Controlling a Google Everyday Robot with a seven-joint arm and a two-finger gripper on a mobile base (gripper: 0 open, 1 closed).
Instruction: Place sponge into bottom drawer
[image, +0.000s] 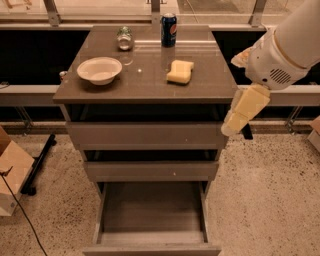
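The pale-yellow sponge (180, 71) lies on the grey cabinet top (145, 82), right of centre. The bottom drawer (152, 212) is pulled open below the two drawers above, and its plain interior holds nothing that I can see. My gripper (231, 126) hangs from the white arm (280, 55) at the cabinet's right front corner, beside the top drawer front. It is to the right of and below the sponge and does not touch it.
On the top stand a white bowl (99, 70) at the left, a small green-and-silver can (124, 38) and a blue soda can (168, 30) at the back. A cardboard box (11, 172) and a black bar (40, 162) lie on the floor at the left.
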